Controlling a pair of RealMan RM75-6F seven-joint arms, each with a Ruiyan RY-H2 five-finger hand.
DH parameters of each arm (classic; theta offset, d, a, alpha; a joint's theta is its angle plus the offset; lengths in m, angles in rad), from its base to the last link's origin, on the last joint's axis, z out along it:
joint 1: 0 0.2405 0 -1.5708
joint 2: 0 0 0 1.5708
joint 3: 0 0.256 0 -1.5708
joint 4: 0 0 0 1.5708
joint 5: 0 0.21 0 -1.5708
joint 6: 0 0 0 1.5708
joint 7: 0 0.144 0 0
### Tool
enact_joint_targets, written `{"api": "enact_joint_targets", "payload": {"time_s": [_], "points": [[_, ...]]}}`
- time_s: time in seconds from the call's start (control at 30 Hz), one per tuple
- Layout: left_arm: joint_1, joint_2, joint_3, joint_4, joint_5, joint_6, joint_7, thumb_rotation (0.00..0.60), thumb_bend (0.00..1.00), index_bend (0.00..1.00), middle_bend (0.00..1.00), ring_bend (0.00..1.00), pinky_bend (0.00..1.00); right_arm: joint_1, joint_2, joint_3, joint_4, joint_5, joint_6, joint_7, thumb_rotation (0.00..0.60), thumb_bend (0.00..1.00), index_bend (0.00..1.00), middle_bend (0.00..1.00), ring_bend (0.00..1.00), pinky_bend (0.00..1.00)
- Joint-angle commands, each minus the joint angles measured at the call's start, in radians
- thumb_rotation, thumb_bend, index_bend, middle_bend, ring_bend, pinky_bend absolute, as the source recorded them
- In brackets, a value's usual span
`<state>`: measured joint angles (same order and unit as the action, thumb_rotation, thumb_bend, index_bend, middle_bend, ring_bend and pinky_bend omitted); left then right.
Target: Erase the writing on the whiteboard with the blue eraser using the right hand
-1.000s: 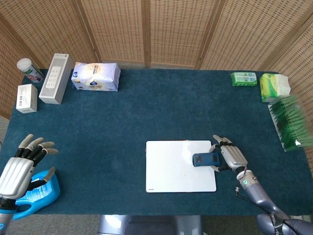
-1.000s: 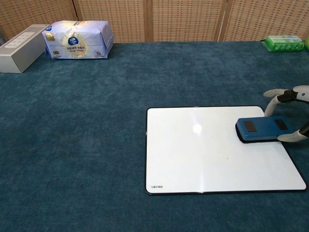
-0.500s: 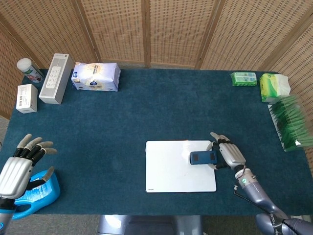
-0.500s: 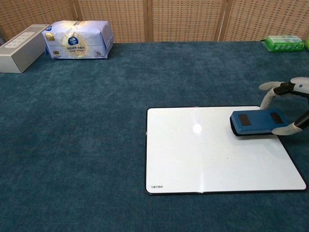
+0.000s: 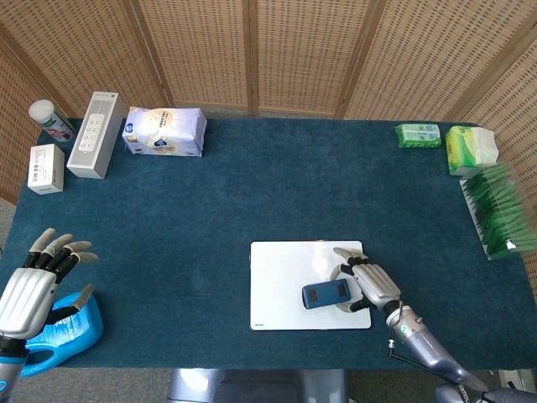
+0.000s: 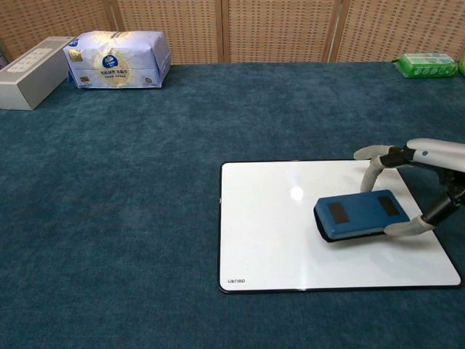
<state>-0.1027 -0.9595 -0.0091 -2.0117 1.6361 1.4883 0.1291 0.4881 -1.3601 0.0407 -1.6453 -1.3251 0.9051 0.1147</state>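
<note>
Right hand [image 5: 369,284] held low over the right part of the whiteboard [image 5: 285,267], palm down, fingers [image 6: 374,169] pinching the blue eraser [image 6: 360,215] from its far and near sides. Eraser held just above the board surface, slightly skewed, near the middle of the board's right half. Forearm seen reaching in from the lower right corner of the head view. Whiteboard laid flat on the blue table cloth [image 5: 252,193]; no writing made out on its visible surface.

Left hand [image 5: 33,277] raised at the table's near left edge, nothing held, fingers spread apart, just above a blue bottle [image 5: 63,336].
</note>
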Motion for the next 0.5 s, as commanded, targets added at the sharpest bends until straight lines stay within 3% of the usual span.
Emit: {"api": "enact_joint_targets", "payload": {"time_s": [0.03, 0.5], "points": [[0.001, 0.001, 0.000, 0.000, -0.001, 0.001, -0.001, 0.600, 0.43, 0.34, 0.28, 0.17, 0.00, 0.001, -0.023, -0.013, -0.005, -0.003, -0.005, -0.023, 0.600, 0.20, 0.69, 0.07, 0.00, 0.00], [0.005, 0.003, 0.001, 0.004, 0.000, 0.009, -0.005, 0.600, 0.43, 0.34, 0.28, 0.17, 0.00, 0.032, -0.111, -0.023, 0.025, 0.021, -0.039, -0.120, 0.600, 0.21, 0.69, 0.07, 0.00, 0.00]]}}
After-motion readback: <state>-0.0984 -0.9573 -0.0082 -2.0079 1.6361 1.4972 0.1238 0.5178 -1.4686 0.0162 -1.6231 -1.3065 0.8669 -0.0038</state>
